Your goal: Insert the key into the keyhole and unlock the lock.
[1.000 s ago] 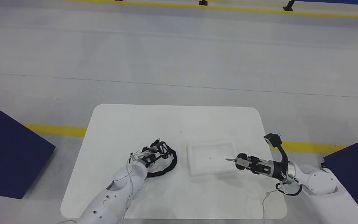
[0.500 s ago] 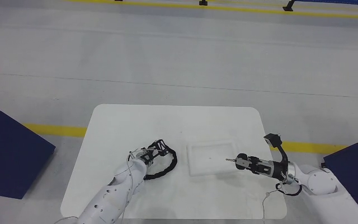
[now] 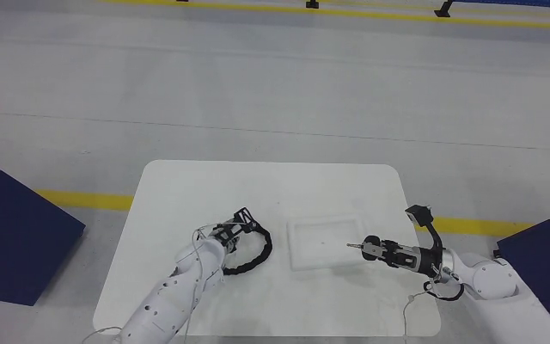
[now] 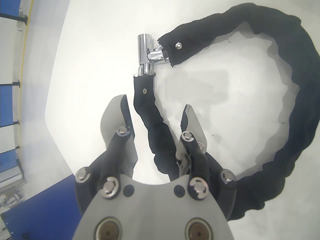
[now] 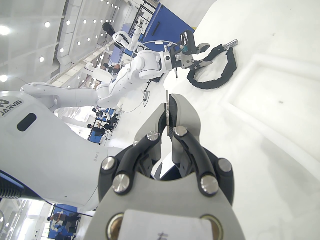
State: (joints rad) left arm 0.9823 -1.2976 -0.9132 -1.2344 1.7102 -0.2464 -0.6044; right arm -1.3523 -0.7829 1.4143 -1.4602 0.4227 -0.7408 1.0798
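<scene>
The lock point(image 4: 297, 116) is a chain in a black fabric sleeve, curled in a loop on the table, with a chrome lock head point(image 4: 145, 51) joining its two ends. My left gripper point(image 4: 155, 103) is open, and its fingers straddle the sleeve a short way behind the chrome head. From above, the loop point(image 3: 256, 254) lies just right of the left gripper point(image 3: 229, 231). My right gripper point(image 5: 168, 101) is shut on a thin metal key point(image 5: 166, 106) and hovers at the tray's right edge, with the key point(image 3: 351, 246) pointing left.
A shallow white tray point(image 3: 320, 251) sits in the middle of the white table point(image 3: 172, 193), between the two arms. In the right wrist view the lock point(image 5: 221, 76) and the left gripper point(image 5: 203, 55) lie beyond the tray point(image 5: 287, 81).
My left gripper has drawn back a little from the lock's chrome end, which now shows ahead of the fingers. The right arm and the key have not moved.
</scene>
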